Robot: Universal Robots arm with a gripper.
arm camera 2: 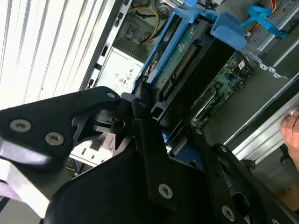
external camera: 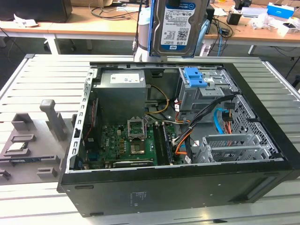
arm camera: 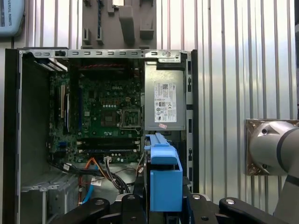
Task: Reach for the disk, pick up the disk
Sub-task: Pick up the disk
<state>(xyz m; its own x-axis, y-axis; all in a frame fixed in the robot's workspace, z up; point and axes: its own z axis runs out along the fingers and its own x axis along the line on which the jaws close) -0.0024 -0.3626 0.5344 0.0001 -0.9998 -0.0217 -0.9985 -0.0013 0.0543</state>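
The disk [external camera: 180, 27] is held in the air above the back edge of the open computer case [external camera: 164, 187], clear of it and touching nothing inside. In the exterior view it is seen upright, with its white-and-blue label turned towards the camera and a blue rail down each side.

The gripper [arm camera 2: 161, 119] is clamped on the disk. In the second wrist view the black fingers [arm camera 2: 140, 116] are pressed against the blue rail at one end of the disk, and the green circuit board on the disk's underside is seen beyond them. In the first wrist view the blue end of the disk [arm camera: 164, 182] is caught between the two black fingers, straight above the case interior.

Inside the case, the grey power supply [external camera: 121, 91] is seated in the back corner towards the exterior view's left, with the green motherboard [external camera: 126, 140] in front of it. The metal drive cage [external camera: 201, 96] is seated in the back corner on the exterior view's right, and a small blue latch [external camera: 196, 77] lies on top of it, below the hanging disk. Orange and black cables [external camera: 180, 140] run across the middle of the case.

The case rests on a slatted metal table [external camera: 42, 75]. A low grey slotted tray [external camera: 54, 119] is set beside the case on the exterior view's left, right up against it.
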